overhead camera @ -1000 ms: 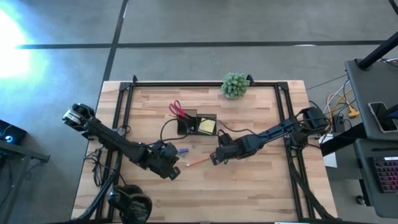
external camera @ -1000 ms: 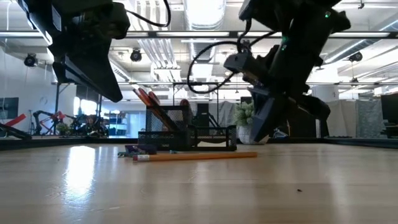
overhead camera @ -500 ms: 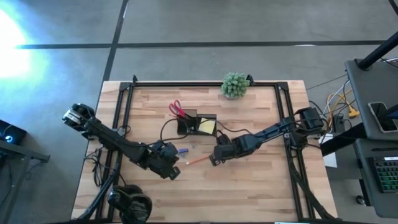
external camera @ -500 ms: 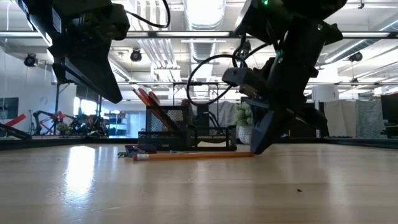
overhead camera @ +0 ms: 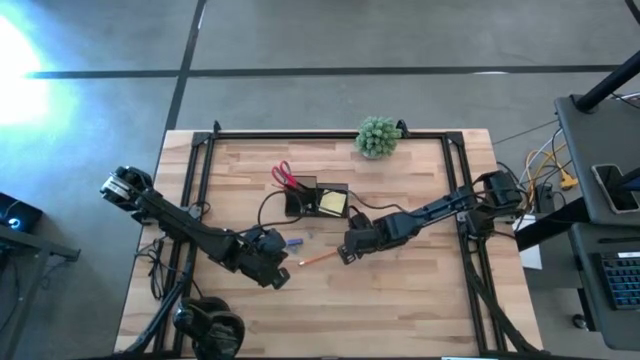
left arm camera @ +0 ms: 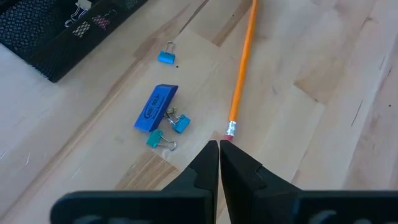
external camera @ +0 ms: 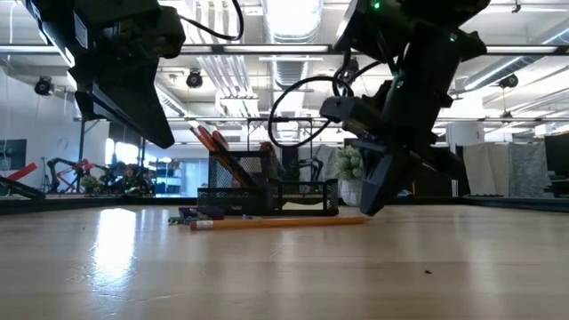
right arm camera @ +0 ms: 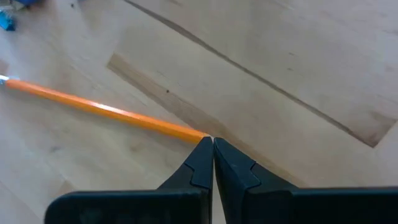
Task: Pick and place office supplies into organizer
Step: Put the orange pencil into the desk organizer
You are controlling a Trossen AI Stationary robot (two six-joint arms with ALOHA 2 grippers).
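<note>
Closed left pincer [left arm camera: 219, 149] hovers near orange pencil's [left arm camera: 242, 68] eraser end.

Blue eraser [left arm camera: 155, 107] carries a printed oval mark, too small to read; no other text, label or number legible

I see my left arm reaching in from the worktop's left edge, its claw [overhead camera: 276, 277] hanging above the wood near the middle front with its fingers [left arm camera: 208, 167] pressed flat together, gripping nothing. My right arm stretches in from the right edge, elbow low, wrist angled down toward the centre. Its claw [overhead camera: 343, 256] points steeply at the worktop, the tip just above the surface in the low view, and its fingers [right arm camera: 204, 158] are closed tight against each other, also holding nothing.
</note>
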